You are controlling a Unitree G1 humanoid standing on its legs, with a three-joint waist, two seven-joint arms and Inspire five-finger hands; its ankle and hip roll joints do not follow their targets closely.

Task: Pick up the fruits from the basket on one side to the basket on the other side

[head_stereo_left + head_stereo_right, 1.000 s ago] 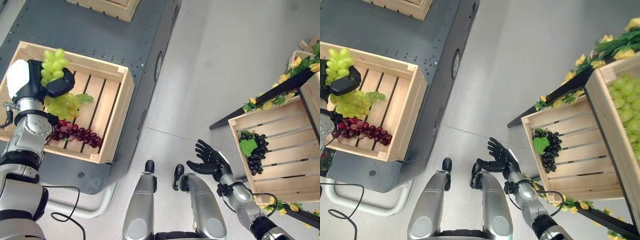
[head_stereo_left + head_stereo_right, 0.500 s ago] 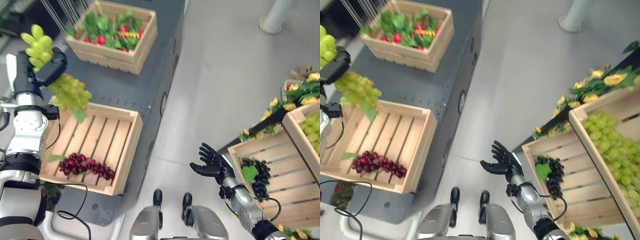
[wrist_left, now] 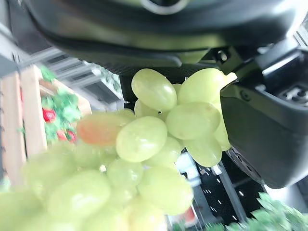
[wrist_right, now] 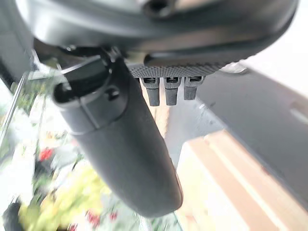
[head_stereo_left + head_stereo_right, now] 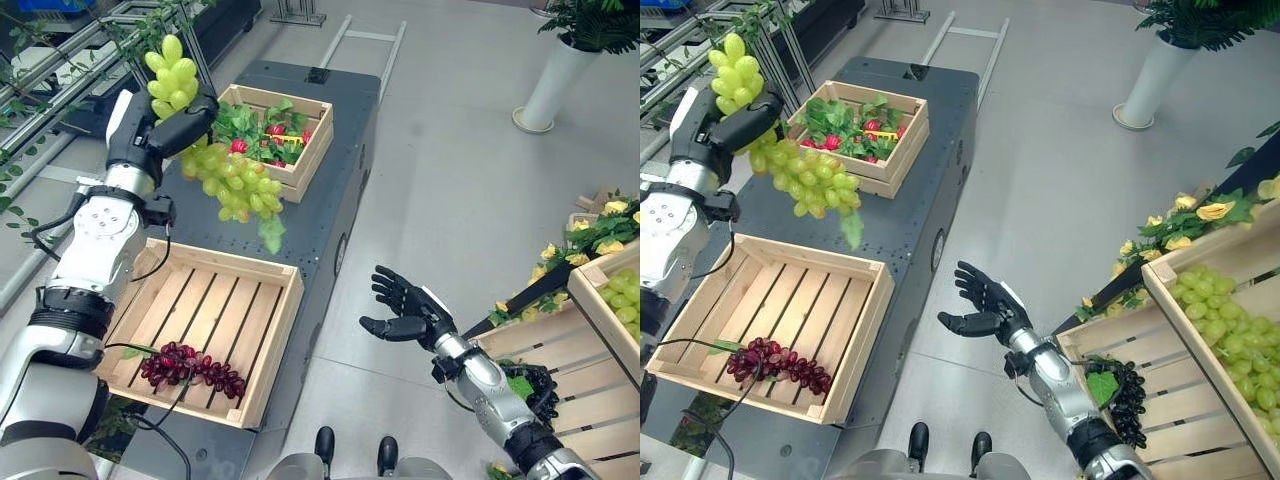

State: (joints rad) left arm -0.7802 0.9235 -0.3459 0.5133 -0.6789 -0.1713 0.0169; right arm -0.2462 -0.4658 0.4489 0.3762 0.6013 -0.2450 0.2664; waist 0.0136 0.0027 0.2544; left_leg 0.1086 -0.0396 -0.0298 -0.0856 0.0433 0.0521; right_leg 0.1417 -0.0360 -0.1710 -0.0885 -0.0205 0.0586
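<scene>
My left hand (image 5: 150,125) is shut on a bunch of green grapes (image 5: 225,183), held high above the dark cart with the bunch hanging down past its fingers. Close up, the green grapes (image 3: 149,139) sit between thumb and fingers (image 3: 260,130). Below it stands a wooden crate (image 5: 270,330) with a bunch of red grapes (image 5: 190,366) in its near corner. My right hand (image 5: 405,312) hovers open, palm facing inward, over the floor between the cart and a wooden crate on the right (image 5: 1160,440) that holds black grapes (image 5: 1127,395).
A crate of leafy greens and red fruit (image 5: 270,130) sits farther back on the dark cart (image 5: 330,200). A higher crate (image 5: 1240,330) with green grapes stands at the right among yellow flowers. A white planter (image 5: 545,85) stands on the floor beyond.
The camera has tilted up, showing more of the room. My left hand has lifted the green grapes out of the crate and swung them toward the middle. The right hand stays open.
</scene>
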